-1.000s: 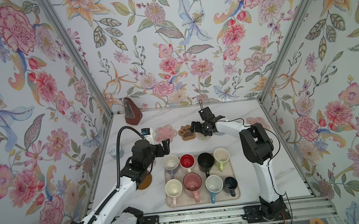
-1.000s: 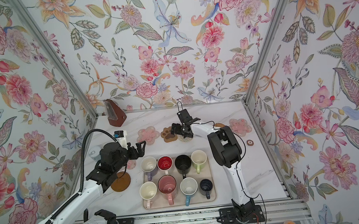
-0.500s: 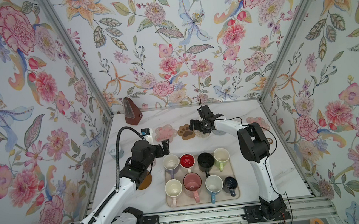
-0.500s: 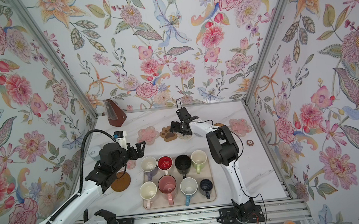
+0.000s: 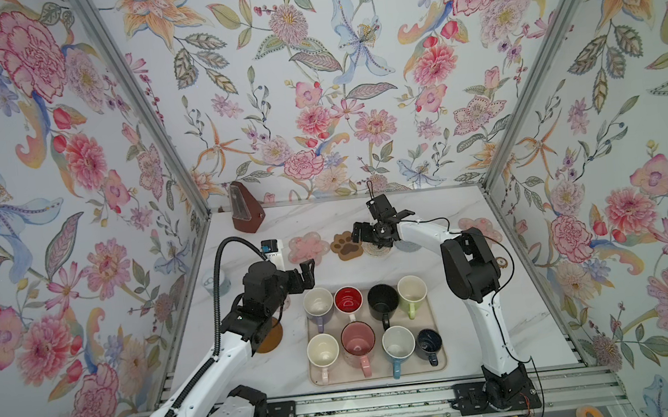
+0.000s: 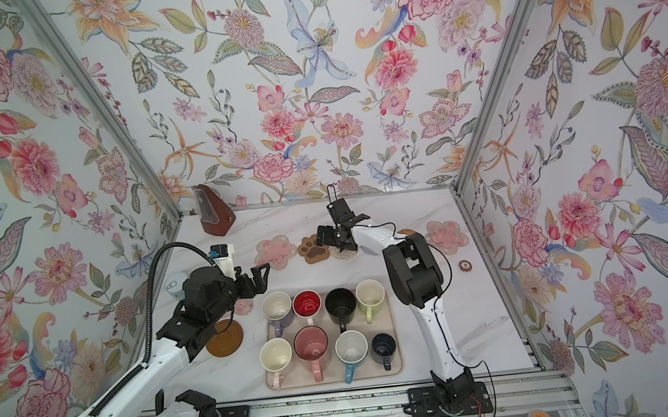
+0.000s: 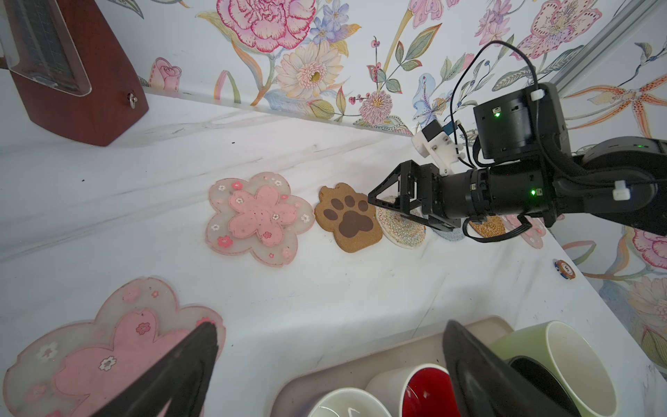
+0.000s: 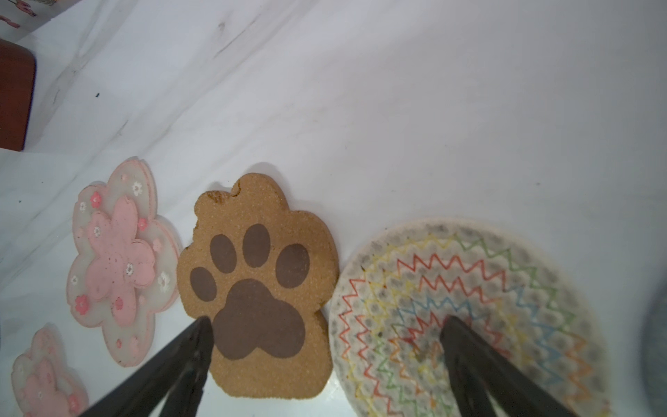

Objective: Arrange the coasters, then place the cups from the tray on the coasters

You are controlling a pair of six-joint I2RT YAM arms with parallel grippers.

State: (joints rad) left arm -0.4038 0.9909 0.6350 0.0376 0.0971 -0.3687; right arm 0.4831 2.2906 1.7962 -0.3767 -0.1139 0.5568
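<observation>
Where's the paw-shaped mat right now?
In both top views the paw-print coaster lies toward the back, between a pink flower coaster on the left and a cream woven coaster.

Beige tray [image 5: 381,374], near centre: holds eight upright mugs [image 5: 357,339] in two rows of four, handles pointing near.
Far row, left to right: lavender [image 5: 318,305], red-inside [image 5: 348,300], black [image 5: 382,300], light green [image 5: 412,289].
Flat beyond tray, just beside one another: pink flower coaster [image 5: 308,247], paw print [image 5: 346,245], woven round [image 8: 469,289].
Left of tray: brown disc [image 6: 224,340].

Tan paw coaster [image 8: 258,285] has brown pads; cream woven round [image 8: 469,281] carries rainbow zigzags.
</observation>
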